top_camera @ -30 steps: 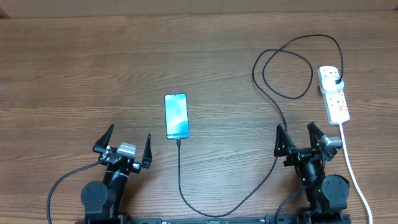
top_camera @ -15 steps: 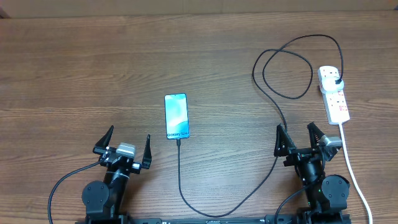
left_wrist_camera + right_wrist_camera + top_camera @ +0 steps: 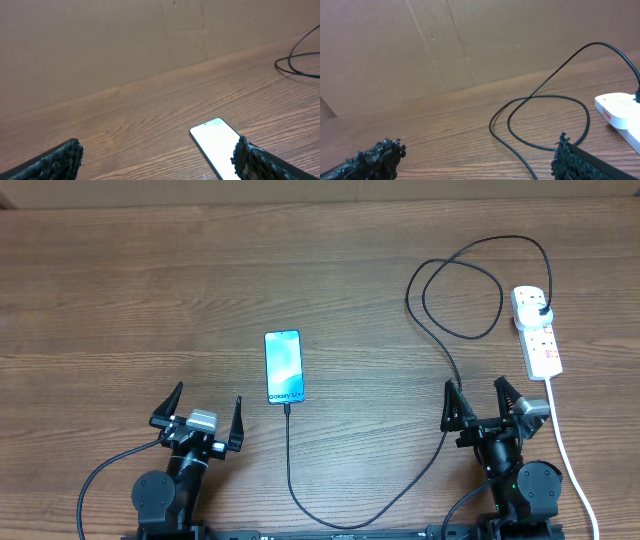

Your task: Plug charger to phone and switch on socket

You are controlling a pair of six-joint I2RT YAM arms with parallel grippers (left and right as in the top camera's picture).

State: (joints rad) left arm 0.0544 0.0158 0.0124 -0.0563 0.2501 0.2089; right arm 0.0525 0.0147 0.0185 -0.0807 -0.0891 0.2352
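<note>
The phone lies flat mid-table, its screen lit; it also shows in the left wrist view. The charger's thin black cable runs from the phone's near end, curves along the front, loops at the back right and ends in a black plug seated in the white charger on the white socket strip, whose end shows in the right wrist view. My left gripper is open and empty, near the front, left of the phone. My right gripper is open and empty, near the front, left of the strip.
The strip's thick white cord runs down the right side past my right arm to the front edge. A brown cardboard wall stands along the table's far edge.
</note>
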